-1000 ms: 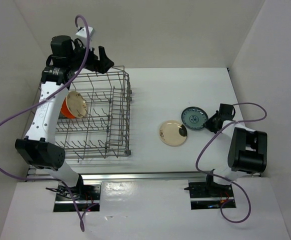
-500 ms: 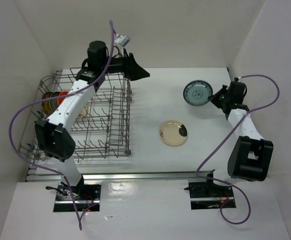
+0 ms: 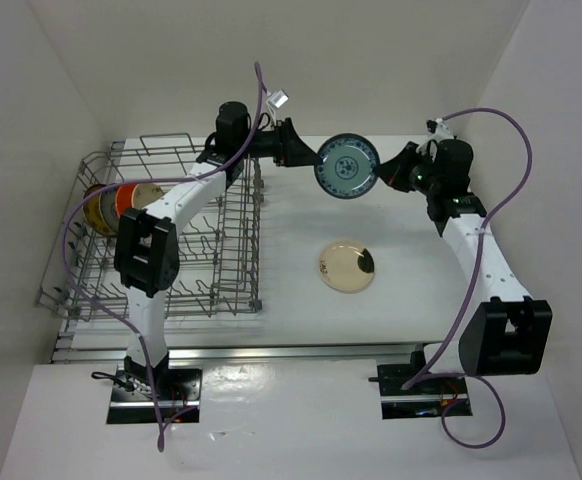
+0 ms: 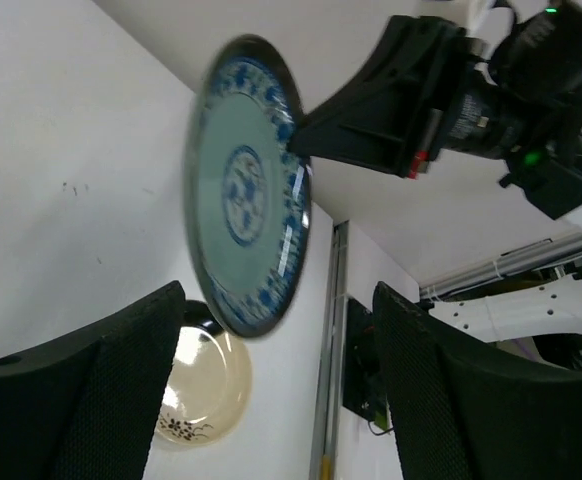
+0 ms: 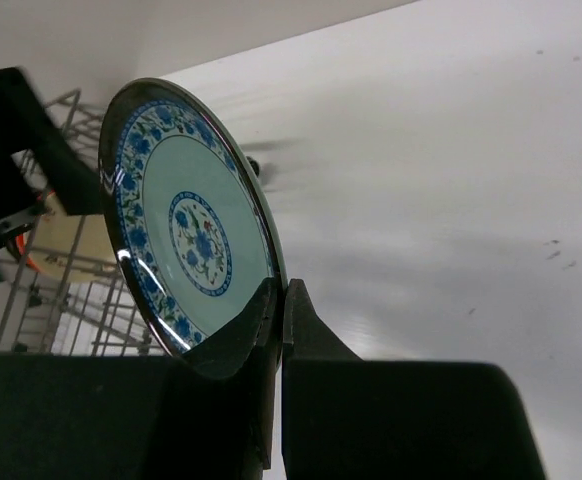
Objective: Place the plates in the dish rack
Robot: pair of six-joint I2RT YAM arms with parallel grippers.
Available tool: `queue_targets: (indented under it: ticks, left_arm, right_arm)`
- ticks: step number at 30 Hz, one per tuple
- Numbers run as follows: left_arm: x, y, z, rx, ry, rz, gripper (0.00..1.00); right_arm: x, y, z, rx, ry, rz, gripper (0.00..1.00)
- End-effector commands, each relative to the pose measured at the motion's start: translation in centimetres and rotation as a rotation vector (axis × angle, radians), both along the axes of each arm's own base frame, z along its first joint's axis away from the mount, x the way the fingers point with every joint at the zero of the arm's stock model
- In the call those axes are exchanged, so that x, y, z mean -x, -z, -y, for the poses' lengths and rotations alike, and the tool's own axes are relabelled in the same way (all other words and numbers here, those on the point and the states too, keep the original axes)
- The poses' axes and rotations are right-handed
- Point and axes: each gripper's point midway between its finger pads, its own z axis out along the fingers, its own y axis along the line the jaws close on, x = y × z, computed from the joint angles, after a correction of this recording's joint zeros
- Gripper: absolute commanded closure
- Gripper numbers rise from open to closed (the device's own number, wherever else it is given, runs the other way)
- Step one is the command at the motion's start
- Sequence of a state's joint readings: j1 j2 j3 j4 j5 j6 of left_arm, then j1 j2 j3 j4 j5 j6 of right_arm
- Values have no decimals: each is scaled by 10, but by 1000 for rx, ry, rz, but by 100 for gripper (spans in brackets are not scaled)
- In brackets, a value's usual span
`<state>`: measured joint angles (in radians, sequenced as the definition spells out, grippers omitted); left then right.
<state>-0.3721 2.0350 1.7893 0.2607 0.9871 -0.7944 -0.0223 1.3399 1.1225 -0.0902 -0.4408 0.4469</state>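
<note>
As I read it, I'm mid hand-over. My right claw point(image 3: 389, 172) is pinched shut on the rim of a blue-and-white plate point(image 3: 345, 167), holding it on edge in the air. My left claw point(image 3: 309, 157) faces it from the other side with its fingers spread wide and nothing in them. To do this well, I should ease the left claw forward until the free side of the rim, opposite the right claw's hold, slides well into the gap. Then I should close firmly, and only after that let the right claw loosen. In the left wrist view the plate stands roughly in line with the gap, its lower rim just ahead of the fingertips and a little off centre between them. A small sideways correction before closing looks wise, because glazed ware held by a shallow pinch could slip. From above, the rim sits right at the left claw's tips, and I cannot tell whether it touches them. A beige plate point(image 3: 347, 267) lies flat on the desk point(image 3: 411, 290), below both claws and well apart from them. The dish rack point(image 3: 239, 262) sits behind my left claw, back along its arm.
</note>
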Motion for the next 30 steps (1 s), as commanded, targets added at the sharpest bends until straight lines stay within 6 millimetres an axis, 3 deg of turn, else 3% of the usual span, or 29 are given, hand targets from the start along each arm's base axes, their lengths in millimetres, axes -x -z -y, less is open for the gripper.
queue_targets:
  ticks: [1,8,9,12,13,14,16,18,19,20,22,23,25,26,28,30]
  left_arm:
    - [2,-21,9,43,48,61,20]
    - [-7,-9,11,-28,-3,61,40]
    - [-7,-9,11,-28,-3,61,54]
    - [-6,-9,11,-28,6,70,80]
    - [-5,-10,11,-36,7,65,98]
    - [-5,-13,10,-40,8,81,100]
    - [-7,-25,2,-45,-25,111,100]
    - [-12,-33,-12,-65,-74,131,100]
    - [-18,-52,-31,-62,-135,170,100]
    - [-21,-54,-43,-66,-166,169,100]
    - [-23,-69,-70,-59,-218,197,100]
    - [-21,-83,-98,-47,-275,204,100]
    - [-16,-99,-126,-40,-331,244,100]
    - [-22,-106,-152,-45,-413,254,100]
    - [-12,-126,-179,-78,-517,320,100]
    - [-20,-117,-219,-198,-701,305,100]
  right_arm:
    - [0,-54,-23,18,-76,152,100]
    - [-2,-64,-43,28,-111,177,100]
    - [-2,-64,-43,36,-112,181,100]
    - [-6,-65,-49,35,-125,182,100]
    - [-6,-59,-53,35,-134,161,100]
    - [-8,-55,-53,36,-135,151,98]
    - [-6,-52,-55,39,-155,143,74]
    - [-5,-45,-55,40,-156,105,41]
    - [-4,-42,-51,54,-139,101,25]
    - [1,-50,-51,53,-138,121,23]
    - [8,-38,-47,66,-127,99,18]
    - [15,-43,-45,78,-118,119,12]
    - [21,-30,-43,109,-127,121,6]
    - [24,-23,-45,124,-151,117,3]
    - [26,-9,-39,161,-139,105,1]
    - [17,19,-29,208,-96,39,1]
